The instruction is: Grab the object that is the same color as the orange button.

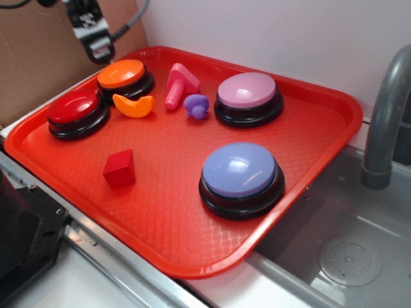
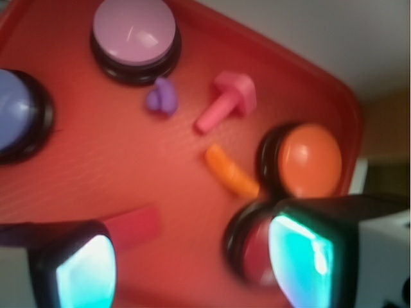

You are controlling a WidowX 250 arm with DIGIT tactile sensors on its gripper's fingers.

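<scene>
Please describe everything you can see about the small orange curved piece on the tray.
The orange curved piece is a small crescent of glossy, smooth material that looks like plastic, with rounded ends that turn upward in the exterior view. It lies on the red tray, directly in front of the orange button, very close to its black base; whether they touch cannot be told. The red button is to one side and the pink bolt to the other. Nothing holds it; the tool is above the tray's far corner.

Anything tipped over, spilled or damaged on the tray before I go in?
Nothing damaged or spilled. The pink bolt lies on its side, and the orange crescent sits right against the orange button, leaving little room on that side.
</scene>
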